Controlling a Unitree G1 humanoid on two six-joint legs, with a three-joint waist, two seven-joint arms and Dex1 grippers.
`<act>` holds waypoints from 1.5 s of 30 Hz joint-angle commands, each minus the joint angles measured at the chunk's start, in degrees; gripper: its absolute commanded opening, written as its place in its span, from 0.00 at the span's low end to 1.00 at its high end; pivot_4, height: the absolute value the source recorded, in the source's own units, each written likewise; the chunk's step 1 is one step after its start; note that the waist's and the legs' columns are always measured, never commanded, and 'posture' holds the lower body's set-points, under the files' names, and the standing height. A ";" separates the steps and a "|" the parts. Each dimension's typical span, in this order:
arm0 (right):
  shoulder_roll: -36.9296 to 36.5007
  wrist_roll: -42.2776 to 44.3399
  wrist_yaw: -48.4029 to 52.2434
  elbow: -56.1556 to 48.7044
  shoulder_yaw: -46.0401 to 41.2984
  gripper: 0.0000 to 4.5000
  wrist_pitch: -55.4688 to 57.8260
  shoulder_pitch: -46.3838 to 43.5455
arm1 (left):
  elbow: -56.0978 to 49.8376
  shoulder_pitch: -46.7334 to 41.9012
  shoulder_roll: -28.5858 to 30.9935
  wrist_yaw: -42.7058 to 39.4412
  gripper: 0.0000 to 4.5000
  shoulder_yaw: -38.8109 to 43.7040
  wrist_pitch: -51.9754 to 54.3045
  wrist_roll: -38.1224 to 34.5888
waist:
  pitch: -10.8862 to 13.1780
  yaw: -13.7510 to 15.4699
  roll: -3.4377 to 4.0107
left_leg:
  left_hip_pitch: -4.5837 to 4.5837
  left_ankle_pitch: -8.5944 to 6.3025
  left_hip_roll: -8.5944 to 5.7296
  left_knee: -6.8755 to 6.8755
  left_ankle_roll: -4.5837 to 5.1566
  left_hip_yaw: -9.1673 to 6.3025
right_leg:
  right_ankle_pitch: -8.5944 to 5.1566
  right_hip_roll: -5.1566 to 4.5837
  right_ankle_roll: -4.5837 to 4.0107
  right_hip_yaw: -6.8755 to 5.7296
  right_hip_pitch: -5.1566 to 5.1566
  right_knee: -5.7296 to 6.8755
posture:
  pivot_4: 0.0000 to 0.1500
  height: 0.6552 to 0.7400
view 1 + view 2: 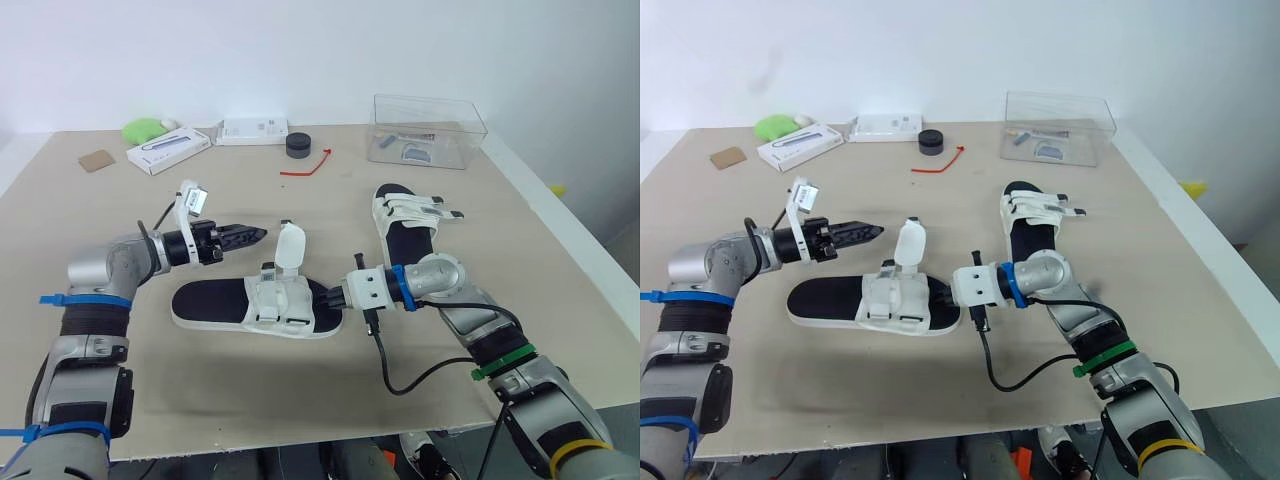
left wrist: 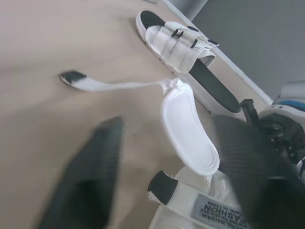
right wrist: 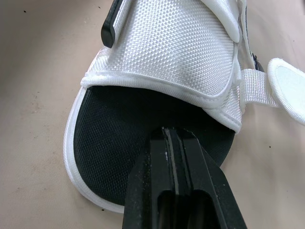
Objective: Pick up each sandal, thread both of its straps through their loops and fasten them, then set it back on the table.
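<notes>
Left eye view: 1 clear rigid plastic box [image 1: 430, 128] at the table's [image 1: 520, 240] far right holds small bluish items. The near sandal [image 1: 215, 303], white woven mesh over black textured footbed, lies flat. My right gripper [image 1: 335, 297], fingers together, rests on its end. My left gripper [image 1: 258, 234] hovers spread beside its raised rounded strap [image 1: 290, 247].

The near sandal [image 1: 258, 305], white with a black footbed, lies flat and crosswise on the table [image 1: 330, 210], one padded strap [image 1: 290, 247] unfastened and standing upright. The far sandal [image 1: 405, 225], matching, lies flat farther right, pointing away.
</notes>
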 commanded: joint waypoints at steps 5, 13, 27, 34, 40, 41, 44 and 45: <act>-1.02 -4.65 -0.07 3.71 2.10 0.00 1.55 0.96 | 7.70 -6.47 -1.88 -3.01 0.99 -4.01 -0.89 3.18 | 0.00 -0.07 0.00 | 0.00 0.00 -0.06 0.01 -0.01 -0.02 | 0.01 0.02 0.00 -0.01 0.01 0.00 | 1.00 1.00; -1.59 -4.79 -0.90 2.81 1.67 0.00 1.93 1.61 | 17.24 -13.68 -5.31 -9.93 0.99 -7.07 -2.37 5.82 | 0.01 -0.20 -0.02 | -0.03 0.00 -0.12 0.02 -0.01 -0.02 | 0.01 0.04 0.01 -0.01 0.00 0.00 | 1.00 1.00; -3.43 -5.09 -2.31 -0.31 1.18 0.00 3.09 3.71 | 39.77 -26.95 -11.89 -5.73 0.99 4.29 -10.85 5.50 | 0.02 -0.85 -0.05 | -0.52 0.00 -0.17 0.05 0.00 -0.26 | 0.00 -0.03 0.06 -0.18 -0.05 -0.06 | 1.00 1.00; -3.46 -5.07 -2.61 -0.45 1.24 0.00 3.51 3.61 | 42.25 -27.79 -13.04 -5.83 0.99 4.92 -14.80 8.28 | 0.02 -0.84 -0.05 | -0.53 0.01 -0.20 0.10 -0.01 -0.52 | 0.00 -0.16 0.10 -0.42 -0.05 -0.12 | 1.00 1.00; -3.56 -5.05 -2.68 -0.37 1.22 0.00 3.67 3.54 | 42.65 -27.39 -13.96 -4.76 0.45 5.52 -19.66 10.23 | 0.02 -0.85 -0.05 | -0.55 0.02 -0.23 0.13 -0.03 -0.55 | 0.03 -0.19 0.15 -0.44 -0.04 -0.12 | 1.00 1.00; -3.59 -5.04 -2.65 -0.31 1.22 0.00 3.65 3.51 | 42.83 -27.49 -13.98 -4.36 0.33 5.79 -20.30 10.37 | 0.02 -0.85 -0.05 | -0.55 0.02 -0.23 0.13 -0.03 -0.56 | 0.03 -0.18 0.15 -0.44 -0.04 -0.12 | 1.00 1.00; -3.61 -5.04 -2.54 -0.15 1.24 0.00 3.55 3.40 | 43.19 -27.74 -13.89 -3.34 0.04 6.35 -22.53 10.83 | 0.02 -0.85 -0.05 | -0.55 0.02 -0.23 0.13 -0.03 -0.56 | 0.03 -0.19 0.15 -0.44 -0.04 -0.12 | 1.00 1.00; -3.60 -5.03 -2.51 -0.14 1.26 0.00 3.53 3.38 | 43.12 -27.79 -13.87 -3.30 0.01 6.25 -23.28 11.29 | 0.02 -0.85 -0.05 | -0.54 0.02 -0.23 0.13 -0.03 -0.56 | 0.03 -0.19 0.16 -0.45 -0.04 -0.12 | 1.00 1.00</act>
